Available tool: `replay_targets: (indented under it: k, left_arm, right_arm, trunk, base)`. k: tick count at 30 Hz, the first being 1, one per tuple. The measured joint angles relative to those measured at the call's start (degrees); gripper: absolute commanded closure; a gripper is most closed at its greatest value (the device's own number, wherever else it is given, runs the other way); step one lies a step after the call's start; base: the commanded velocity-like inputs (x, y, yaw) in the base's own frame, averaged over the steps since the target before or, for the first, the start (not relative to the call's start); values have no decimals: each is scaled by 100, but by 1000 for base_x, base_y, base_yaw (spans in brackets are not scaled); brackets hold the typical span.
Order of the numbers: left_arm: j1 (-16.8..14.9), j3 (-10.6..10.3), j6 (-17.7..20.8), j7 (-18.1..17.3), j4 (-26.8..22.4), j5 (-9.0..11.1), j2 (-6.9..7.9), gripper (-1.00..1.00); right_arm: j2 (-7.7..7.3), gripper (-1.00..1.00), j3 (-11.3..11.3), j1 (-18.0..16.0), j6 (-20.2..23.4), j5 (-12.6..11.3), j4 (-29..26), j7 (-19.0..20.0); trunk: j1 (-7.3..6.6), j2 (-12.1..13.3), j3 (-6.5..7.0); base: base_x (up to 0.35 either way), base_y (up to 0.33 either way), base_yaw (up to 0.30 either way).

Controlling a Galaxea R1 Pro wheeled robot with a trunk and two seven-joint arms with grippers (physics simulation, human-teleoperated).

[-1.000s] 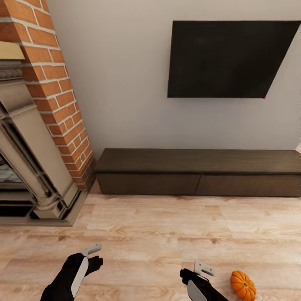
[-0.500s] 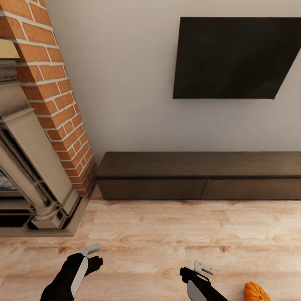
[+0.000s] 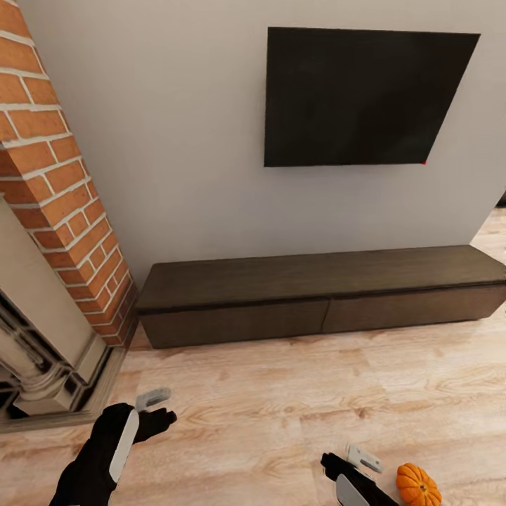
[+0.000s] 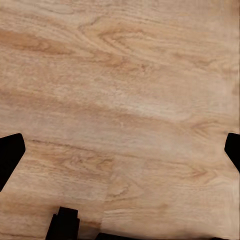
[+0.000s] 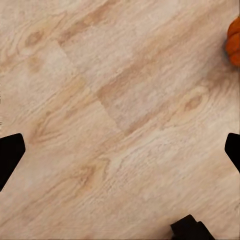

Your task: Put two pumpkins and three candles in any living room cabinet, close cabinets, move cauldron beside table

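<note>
The cabinet, a long low dark brown unit with two flat fronts shut, stands against the wall ahead. One orange ribbed pumpkin lies on the wood floor at the bottom right of the head view, just right of my right gripper. The right wrist view catches that pumpkin at its edge, apart from the open right gripper. My left gripper hangs over bare floor at the lower left, and the left wrist view shows the left gripper open and holding nothing. The candles, cauldron and table are out of view.
A brick fireplace with a pale stone surround juts out at the left, close to the cabinet's left end. A black TV hangs on the wall above the cabinet. Wood floor lies between me and the cabinet.
The whole picture has shifted, so the camera moved: the fireplace has slid further off the left and the cabinet's right end has come into view. Both grippers stay open and empty.
</note>
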Motion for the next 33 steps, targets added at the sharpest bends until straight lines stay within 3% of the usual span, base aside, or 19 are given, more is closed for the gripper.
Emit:
replay_targets:
  k: [3, 5, 8, 10, 15, 19, 26, 28, 29, 33]
  left_arm:
    - [40, 25, 341, -198, -356, -7, 27, -100]
    - [59, 166, 570, -267, -529, -6, 77, -100]
    - [66, 319, 687, -294, -630, 4, 102, -100]
    - [68, 356, 775, -300, -681, 6, 122, -100]
    - [69, 420, 917, -303, -727, 7, 156, -100]
    - [68, 518, 941, -307, -743, 7, 159, -100]
    - [68, 587, 957, -312, -750, 9, 185, -100]
    - [69, 595, 957, -312, -750, 13, 199, -100]
    - [69, 595, 958, -312, -751, 22, 203, -100]
    - [69, 592, 958, -312, -751, 25, 204, -100]
  right_arm:
    - [-154, -100, 0, 52, -45, -263, 3, 437]
    - [-281, -100, 2, 77, -56, -354, 6, 1133]
    - [-349, -100, -1, 91, -64, -389, 70, 1950]
    - [-357, -100, -2, 94, -93, -396, 130, 2231]
    - [-358, -100, -2, 96, -216, -426, 168, 2426]
    - [-359, -100, -2, 96, -238, -434, 171, 2503]
    - [-363, -100, -14, 96, -240, -425, 152, 3269]
    - [-365, -100, -100, 96, -236, -432, 140, 3343]
    - [-363, -100, -384, 96, -234, -450, 125, 3395]
    - [-354, -100, -493, 96, -232, -460, 119, 3413]
  trunk:
    - [0, 0, 0]
    - [0, 0, 0]
    - [0, 0, 0]
    - [0, 0, 0]
    - [0, 0, 0]
    - [87, -159, -71]
    - [241, -440, -197]
    - [285, -520, -233]
    - [307, -560, -251]
    - [395, -720, -323]
  base:
    - [1, 0, -25]
    - [0, 0, -8]
    - [0, 0, -2]
    - [0, 0, 0]
    - [0, 0, 0]
    - [0, 0, 0]
    - [0, 0, 0]
    - [0, 0, 0]
    - [0, 0, 0]
    - [0, 0, 0]
